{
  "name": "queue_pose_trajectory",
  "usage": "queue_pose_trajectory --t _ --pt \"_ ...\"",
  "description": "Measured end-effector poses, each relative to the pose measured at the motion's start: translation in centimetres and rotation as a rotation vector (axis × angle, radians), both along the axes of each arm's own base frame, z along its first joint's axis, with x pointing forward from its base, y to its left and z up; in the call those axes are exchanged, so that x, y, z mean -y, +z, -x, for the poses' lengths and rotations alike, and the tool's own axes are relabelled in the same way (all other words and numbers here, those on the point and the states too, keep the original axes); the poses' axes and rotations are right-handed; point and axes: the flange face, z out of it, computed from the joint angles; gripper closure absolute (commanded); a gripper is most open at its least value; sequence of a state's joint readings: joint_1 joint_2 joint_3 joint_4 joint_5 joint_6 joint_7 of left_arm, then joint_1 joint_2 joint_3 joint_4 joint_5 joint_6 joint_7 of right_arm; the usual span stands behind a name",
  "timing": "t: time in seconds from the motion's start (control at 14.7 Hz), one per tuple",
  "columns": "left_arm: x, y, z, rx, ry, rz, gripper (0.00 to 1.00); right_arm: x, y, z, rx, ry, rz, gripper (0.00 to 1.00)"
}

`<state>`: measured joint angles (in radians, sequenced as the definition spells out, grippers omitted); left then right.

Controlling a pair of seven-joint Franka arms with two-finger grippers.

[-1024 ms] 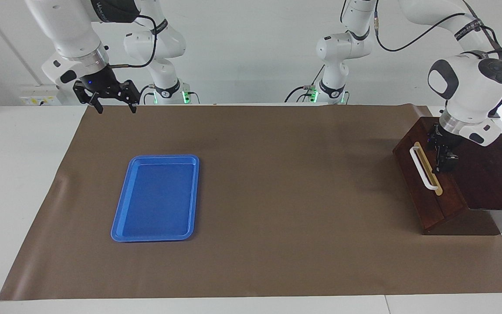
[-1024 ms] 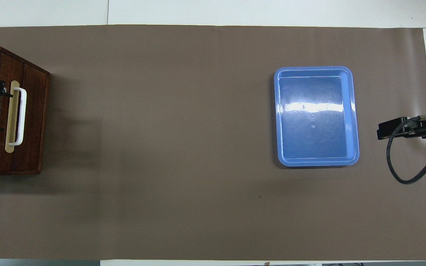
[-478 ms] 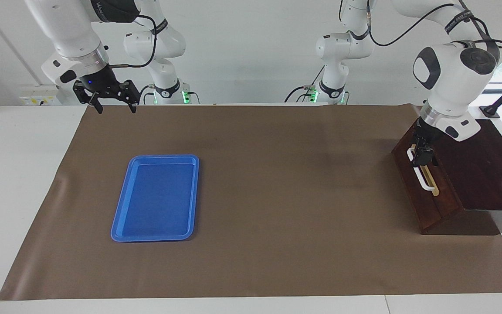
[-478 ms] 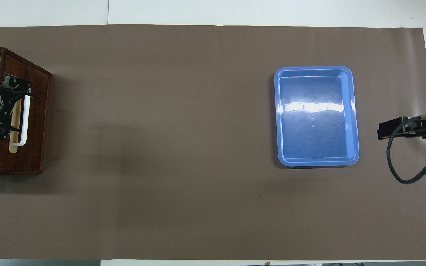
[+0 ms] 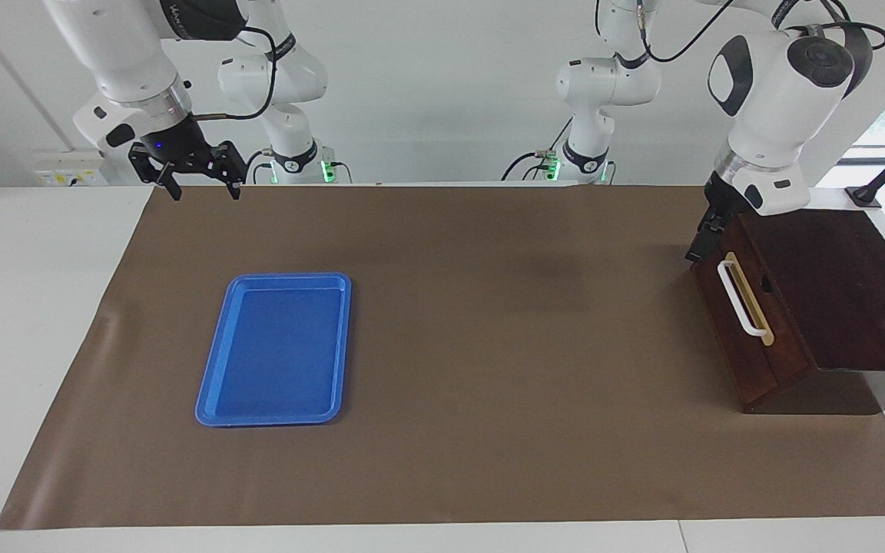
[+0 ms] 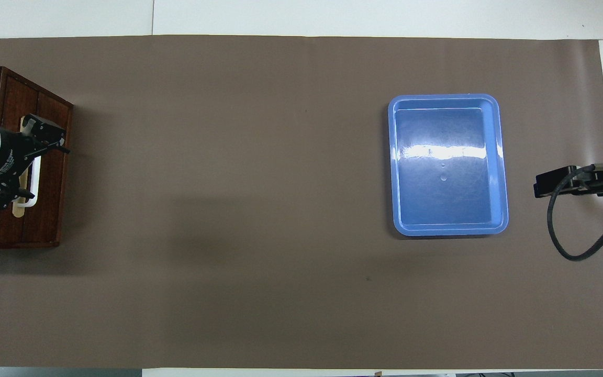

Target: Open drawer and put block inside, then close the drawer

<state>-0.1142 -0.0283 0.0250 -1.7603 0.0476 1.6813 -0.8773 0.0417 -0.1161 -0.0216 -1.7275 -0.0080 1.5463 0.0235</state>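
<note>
Dark-wood drawer (image 5: 746, 322) is shut with our open left hand (image 5: 700, 242) now off its handle (image 5: 742, 299), block unseen; our right hand (image 5: 197, 183) waits open.

Glossy blue plastic tray (image 6: 498, 157); dark polished wooden drawer (image 5: 742, 338); matt brown mat (image 5: 488, 346).
</note>
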Motion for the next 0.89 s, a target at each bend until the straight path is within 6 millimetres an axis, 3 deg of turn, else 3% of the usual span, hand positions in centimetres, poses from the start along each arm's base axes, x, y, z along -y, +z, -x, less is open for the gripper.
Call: queue_pose_trajectory --t 0.48,0.68,0.89 --pt "0.0 1.3 1.3 -0.121 -0.517 0.059 0.00 0.0 0.0 0.0 0.000 0.000 0.000 0.00" --pt "0.7 0.3 1.3 -0.175 -0.628 0.080 0.00 0.0 0.0 0.0 0.000 0.000 0.000 0.00" --pt "1.1 1.4 0.7 -0.175 -0.699 0.088 0.00 0.0 0.0 0.0 0.000 0.000 0.000 0.00"
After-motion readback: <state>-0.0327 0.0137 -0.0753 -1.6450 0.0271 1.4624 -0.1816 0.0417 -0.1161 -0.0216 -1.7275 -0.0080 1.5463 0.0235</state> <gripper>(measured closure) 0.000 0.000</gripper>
